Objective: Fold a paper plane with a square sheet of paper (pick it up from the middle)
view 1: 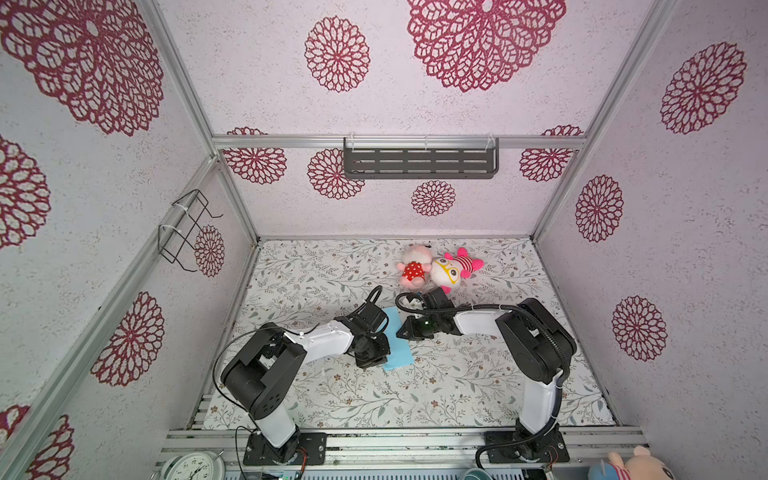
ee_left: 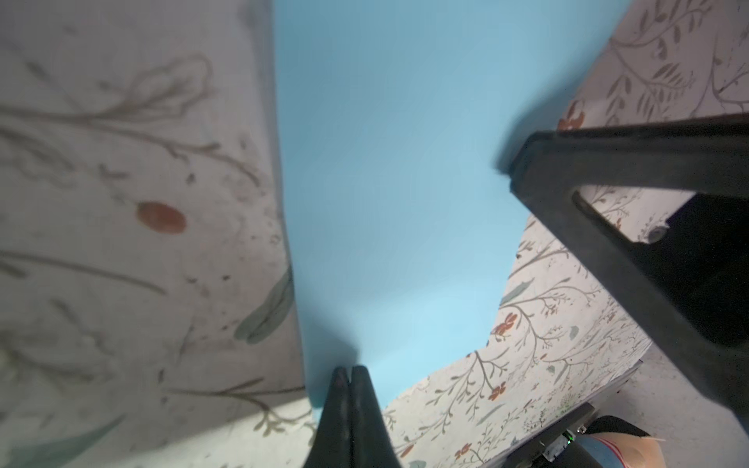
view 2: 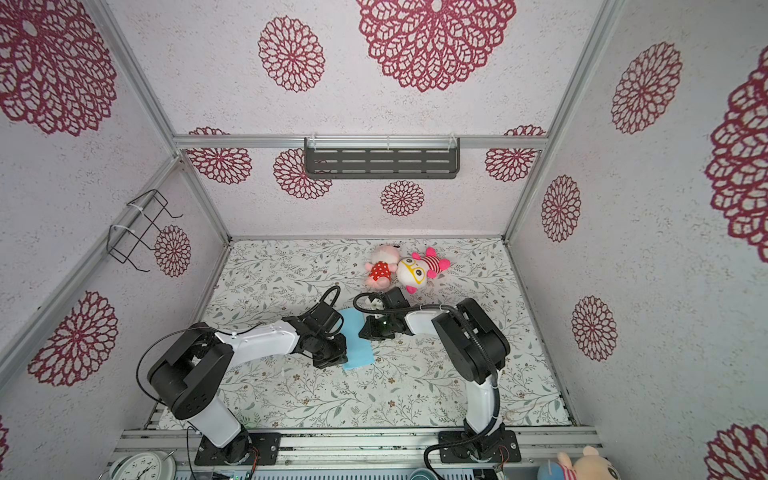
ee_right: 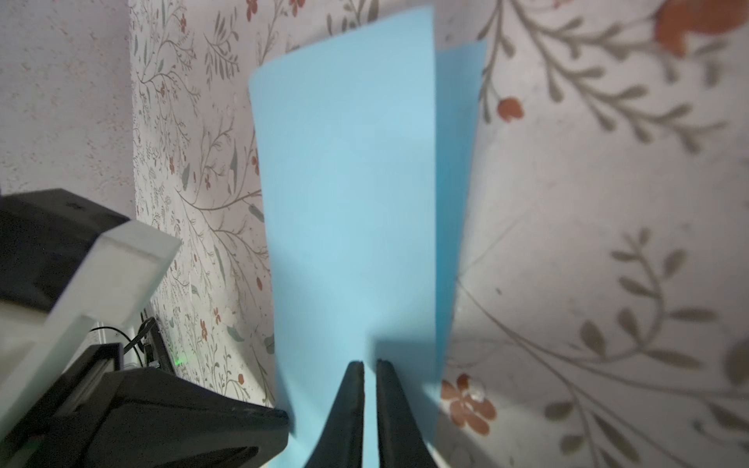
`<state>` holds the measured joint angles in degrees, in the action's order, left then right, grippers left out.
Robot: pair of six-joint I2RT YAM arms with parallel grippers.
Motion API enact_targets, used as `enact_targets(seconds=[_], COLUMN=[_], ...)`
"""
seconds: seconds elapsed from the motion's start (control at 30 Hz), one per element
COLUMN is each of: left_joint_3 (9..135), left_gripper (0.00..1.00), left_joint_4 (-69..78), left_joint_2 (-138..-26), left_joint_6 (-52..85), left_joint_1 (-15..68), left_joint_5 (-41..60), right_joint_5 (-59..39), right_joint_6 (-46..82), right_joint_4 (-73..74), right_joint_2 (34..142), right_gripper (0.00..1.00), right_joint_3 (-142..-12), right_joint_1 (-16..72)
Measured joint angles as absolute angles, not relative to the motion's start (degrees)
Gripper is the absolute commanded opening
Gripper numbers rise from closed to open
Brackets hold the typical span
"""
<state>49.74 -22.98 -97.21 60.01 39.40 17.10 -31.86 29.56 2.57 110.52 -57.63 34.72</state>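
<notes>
The square sheet of paper [view 1: 398,345] [view 2: 358,347], light blue, lies on the floral table folded into a long rectangle between my two arms. In the right wrist view its upper layer [ee_right: 348,194] curls up a little and the lower layer peeks out along one side. My left gripper [view 1: 380,360] [view 2: 340,359] [ee_left: 348,370] is shut, its tips down on the paper [ee_left: 385,194] near a front corner. My right gripper [view 1: 400,332] [view 2: 363,332] [ee_right: 369,364] rests on the paper's far right edge, its fingers drawn together to a thin slit with nothing gripped. No paper plane shape shows.
Two pink plush toys [view 1: 413,270] [view 1: 451,270] lie just behind the right wrist. A dark slotted shelf [view 1: 419,162] hangs on the back wall, a wire rack [view 1: 185,232] on the left wall. A clock [view 1: 193,467] and another plush toy [view 1: 640,465] sit past the front rail.
</notes>
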Motion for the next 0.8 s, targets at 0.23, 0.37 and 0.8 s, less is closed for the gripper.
enact_targets(seconds=[0.23,0.37,0.8], left_joint_3=[48.47,47.37,41.8], left_gripper=[0.0,0.0,0.37], left_joint_4=[-25.45,-31.29,-23.97], left_joint_2=[-95.92,-93.12,-85.67], left_joint_6=[57.69,55.51,59.27], left_joint_1=[40.14,40.29,35.0], left_joint_5=[17.32,16.73,15.68], right_joint_5=[-31.79,-31.73,-28.27], right_joint_6=[29.54,29.54,28.91], right_joint_4=[2.55,2.52,-0.51], right_joint_2=[110.52,110.48,107.98], right_gripper=[0.14,0.14,0.28], right_joint_3=[-57.63,-57.65,-58.67], right_joint_1=[34.74,34.76,34.57])
